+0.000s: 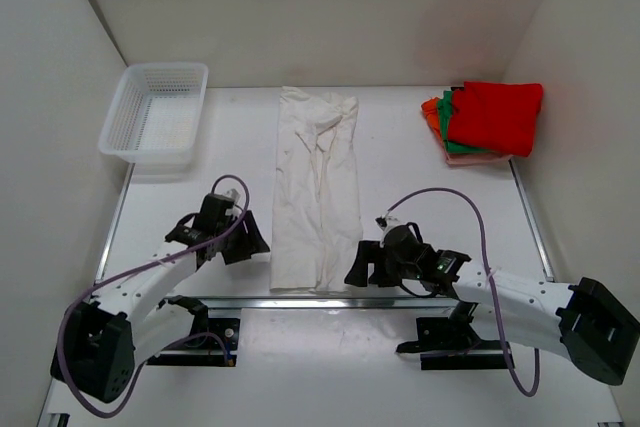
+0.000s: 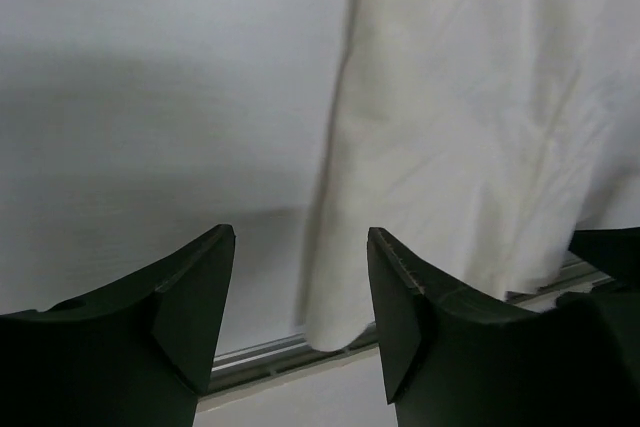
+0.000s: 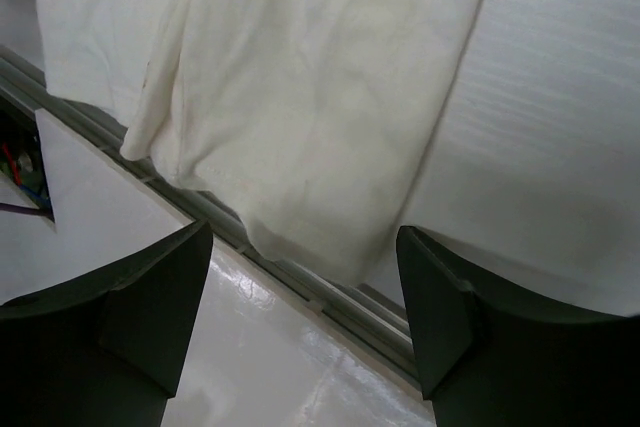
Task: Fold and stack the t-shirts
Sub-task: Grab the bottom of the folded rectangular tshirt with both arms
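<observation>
The white t-shirt [image 1: 316, 187] lies folded into a long narrow strip down the middle of the table, its near end at the table's front edge. My left gripper [image 1: 255, 238] is open just left of the strip's near left corner [image 2: 335, 332]. My right gripper [image 1: 358, 269] is open just right of the near right corner [image 3: 300, 237]. Neither gripper holds anything. The red t-shirt [image 1: 497, 115] lies folded on top of the green [image 1: 451, 125] and orange [image 1: 431, 112] ones at the back right.
A white plastic mesh basket [image 1: 155, 114] stands at the back left. A metal rail [image 3: 330, 302] runs along the table's front edge under the shirt's end. White walls close in the table on the left, right and back.
</observation>
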Controlling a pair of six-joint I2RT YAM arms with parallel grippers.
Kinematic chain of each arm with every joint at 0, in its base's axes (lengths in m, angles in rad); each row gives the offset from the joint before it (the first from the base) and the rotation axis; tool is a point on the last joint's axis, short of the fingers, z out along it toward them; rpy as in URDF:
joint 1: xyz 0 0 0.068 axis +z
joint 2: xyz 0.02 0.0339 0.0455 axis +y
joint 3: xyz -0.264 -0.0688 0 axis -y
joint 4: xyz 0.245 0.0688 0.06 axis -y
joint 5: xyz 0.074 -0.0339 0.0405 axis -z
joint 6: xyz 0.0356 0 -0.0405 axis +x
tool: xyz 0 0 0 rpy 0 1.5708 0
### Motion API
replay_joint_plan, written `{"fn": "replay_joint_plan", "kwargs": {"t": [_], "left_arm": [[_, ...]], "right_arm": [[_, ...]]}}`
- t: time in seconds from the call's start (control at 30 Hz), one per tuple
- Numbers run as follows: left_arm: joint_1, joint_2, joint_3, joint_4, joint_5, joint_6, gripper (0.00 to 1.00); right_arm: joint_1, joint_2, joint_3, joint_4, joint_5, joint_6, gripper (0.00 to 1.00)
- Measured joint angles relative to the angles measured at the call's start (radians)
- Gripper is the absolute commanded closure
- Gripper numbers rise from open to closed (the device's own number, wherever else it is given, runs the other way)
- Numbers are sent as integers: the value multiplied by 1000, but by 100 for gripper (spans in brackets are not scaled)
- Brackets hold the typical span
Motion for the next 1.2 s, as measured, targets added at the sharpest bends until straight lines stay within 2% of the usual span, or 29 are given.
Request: {"fn": "replay_joint_plan", "kwargs": {"t": [0.13,0.3,0.4,0.43,0.53,0.57,0.6,0.63,0.67,0.83,1.0,1.2], "left_arm": [[-31,-61,-144,28,11,-34,34],[-102,-139,-226,124,70,-113,36],[-140,-146,-245,163,77,-150,36],[-152,-138,-246,174,80,-158,36],[-181,-105,-243,207,94,-176,38],[-192,-95,-241,212,95,-182,44],[-208,-86,-238,217,97,-188,64],[-224,-77,-238,217,96,-197,79],[-236,-69,-240,215,95,-195,100],[-276,-105,-277,201,108,-205,100],[-365,-249,-344,138,123,-242,100],[-312,-485,-394,-14,165,-277,100]], "right_arm": [[47,-5,-16,29,3,58,28],[89,16,-20,61,2,97,30],[100,60,-19,102,-5,111,37],[102,75,-16,113,-7,112,41],[116,121,5,112,-6,107,75],[117,135,5,112,-9,107,86],[120,141,6,101,-6,105,95],[119,143,3,87,-9,107,99],[118,141,1,75,-11,108,100],[135,114,1,10,-14,92,99],[238,74,3,-51,27,99,100],[261,56,33,-103,52,82,100]]}}
